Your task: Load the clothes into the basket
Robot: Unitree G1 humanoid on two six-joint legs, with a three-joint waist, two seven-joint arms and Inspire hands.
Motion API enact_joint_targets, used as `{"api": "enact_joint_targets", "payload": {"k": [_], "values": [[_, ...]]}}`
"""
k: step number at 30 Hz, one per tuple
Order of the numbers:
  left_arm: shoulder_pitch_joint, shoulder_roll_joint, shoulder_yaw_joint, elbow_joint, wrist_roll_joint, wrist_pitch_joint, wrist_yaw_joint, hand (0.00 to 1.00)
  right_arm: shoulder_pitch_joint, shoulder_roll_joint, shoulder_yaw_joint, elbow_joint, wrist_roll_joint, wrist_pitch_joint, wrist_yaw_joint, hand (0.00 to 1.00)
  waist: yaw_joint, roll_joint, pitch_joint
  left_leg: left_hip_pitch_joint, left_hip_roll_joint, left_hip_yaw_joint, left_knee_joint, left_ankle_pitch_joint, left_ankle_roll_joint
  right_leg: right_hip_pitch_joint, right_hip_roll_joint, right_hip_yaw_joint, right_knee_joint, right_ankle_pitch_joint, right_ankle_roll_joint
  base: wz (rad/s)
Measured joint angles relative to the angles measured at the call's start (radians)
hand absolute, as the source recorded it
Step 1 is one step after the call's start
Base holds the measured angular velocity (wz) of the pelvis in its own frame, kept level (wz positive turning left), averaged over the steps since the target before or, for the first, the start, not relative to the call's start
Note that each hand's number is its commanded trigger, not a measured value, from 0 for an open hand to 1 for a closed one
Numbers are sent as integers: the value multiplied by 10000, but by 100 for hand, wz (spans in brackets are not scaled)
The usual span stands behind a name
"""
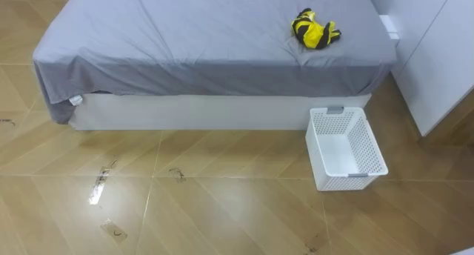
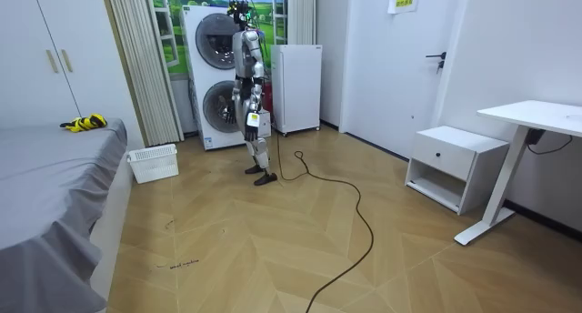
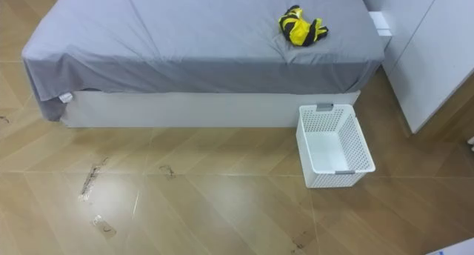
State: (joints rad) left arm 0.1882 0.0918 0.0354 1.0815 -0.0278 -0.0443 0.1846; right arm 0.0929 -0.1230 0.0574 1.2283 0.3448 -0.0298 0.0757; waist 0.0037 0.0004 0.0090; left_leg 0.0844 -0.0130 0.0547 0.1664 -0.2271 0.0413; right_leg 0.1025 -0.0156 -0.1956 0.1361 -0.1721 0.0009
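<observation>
Bed point(image 1: 207, 32) first, since it's the biggest thing around: grey sheet, long side facing the robot, wooden floor point(image 1: 185, 203) stretching between them. Over in the room view the robot stands upright by the stacked washing machines point(image 2: 214, 76), well apart from the bed, so I'd say we're at the approach step, with nothing picked up yet. White basket point(image 1: 368, 147) sits on the floor just beside the bed's side, toward the robot's right, and it looks empty. Clothes point(image 1: 314, 30) are a small yellow-and-black bundle lying on the sheet near that same right-hand corner, a bit beyond the basket. Hands point(image 2: 255, 122) hang low by the robot's body, and they're both wide open. Next move, as I read it: walk up to that corner, stop near the basket without kicking it, lean over the mattress edge, grab the bundle, then drop it into the basket.
</observation>
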Motion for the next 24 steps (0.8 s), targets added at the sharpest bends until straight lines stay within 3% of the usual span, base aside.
{"api": "enact_joint_targets", "payload": {"k": [24], "values": [[7, 25, 15, 32, -82, 3, -222, 0, 59, -1, -9, 39, 0, 9, 316, 0, -3, 47, 4, -9, 7, -10, -8, 0, 0, -9, 3, -2, -5, 0, 0, 0]]}}
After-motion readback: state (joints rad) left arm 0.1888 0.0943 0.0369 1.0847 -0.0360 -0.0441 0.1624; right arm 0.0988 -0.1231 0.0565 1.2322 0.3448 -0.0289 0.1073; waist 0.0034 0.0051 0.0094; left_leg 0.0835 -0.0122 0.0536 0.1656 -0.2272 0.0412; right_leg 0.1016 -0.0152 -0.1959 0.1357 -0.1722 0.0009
